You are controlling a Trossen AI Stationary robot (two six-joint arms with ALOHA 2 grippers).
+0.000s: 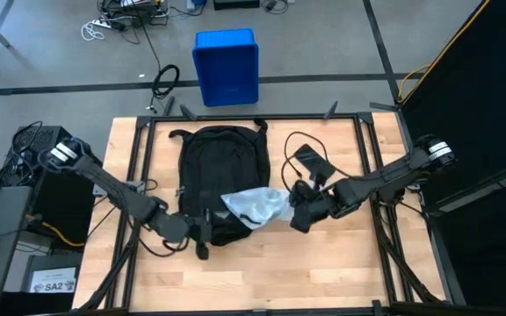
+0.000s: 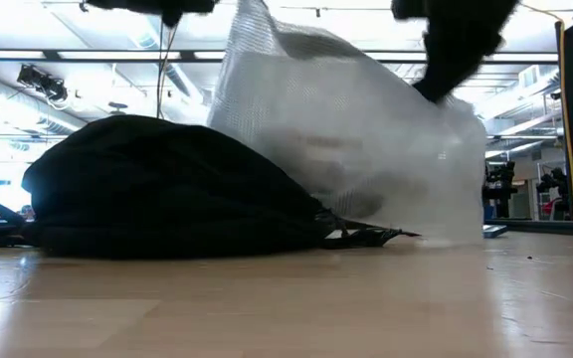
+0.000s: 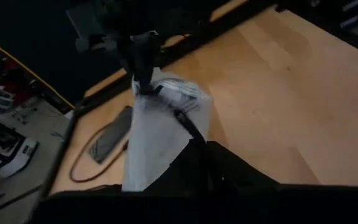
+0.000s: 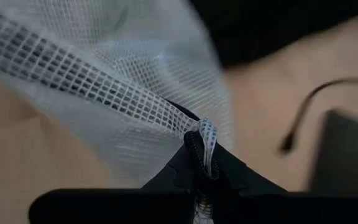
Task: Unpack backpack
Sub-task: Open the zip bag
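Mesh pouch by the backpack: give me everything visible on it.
The translucent white mesh pouch looks like soft grid-patterned netting with a dark zip or cord edge. It is crumpled and partly lifted, rising above the large black fabric backpack in the low view. One end is held up by the left end effector; the other is pinched at its dark trim by the right end effector, which is shut on it. The left end effector is shut above the backpack's near edge. Contents cannot be made out.

light: even and bright, from ceiling lamps seen in the low view | shadows: soft on the surface | glare: none strong | blur: right wrist view soft, low view near foreground unsharp
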